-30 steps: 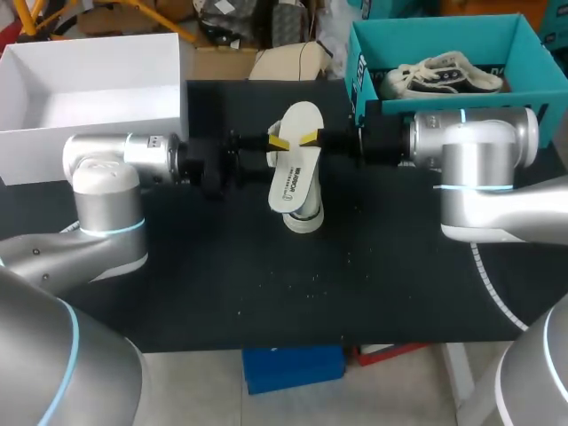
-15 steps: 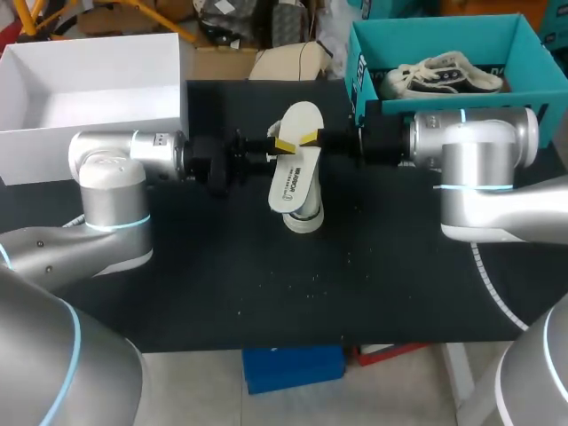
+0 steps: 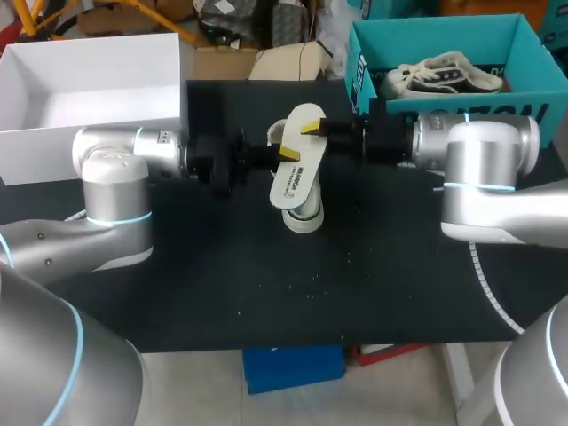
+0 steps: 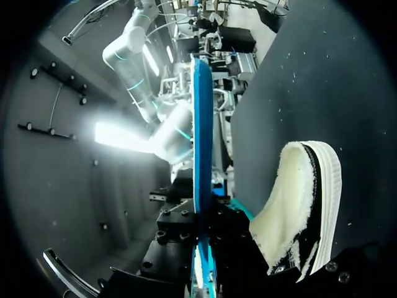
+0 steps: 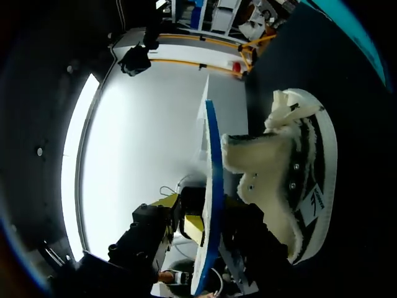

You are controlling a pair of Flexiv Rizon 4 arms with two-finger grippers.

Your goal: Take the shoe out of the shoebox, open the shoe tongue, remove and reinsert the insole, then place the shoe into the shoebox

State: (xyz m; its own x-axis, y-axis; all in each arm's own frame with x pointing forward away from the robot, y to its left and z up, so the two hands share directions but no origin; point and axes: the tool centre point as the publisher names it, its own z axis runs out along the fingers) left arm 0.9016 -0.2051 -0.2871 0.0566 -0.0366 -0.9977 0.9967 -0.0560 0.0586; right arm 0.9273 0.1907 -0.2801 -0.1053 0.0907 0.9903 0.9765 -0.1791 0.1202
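Centre of the table [image 3: 266,284], a touch toward 12 o'clock: the shoe [image 3: 304,217] sits on the surface. The insole [image 3: 295,169] hangs right above it, near end held above the shoe's opening. The left gripper [image 3: 286,153] comes onto the insole from 9 o'clock and the right gripper [image 3: 312,130] from 3 o'clock. Each pinches one edge, the right a shade farther back. Out at 1 o'clock, the shoebox [image 3: 435,35] on the far corner, a second shoe [image 3: 441,78] lying inside it. At 10 o'clock, an open box [image 3: 35,151] by the far left edge.
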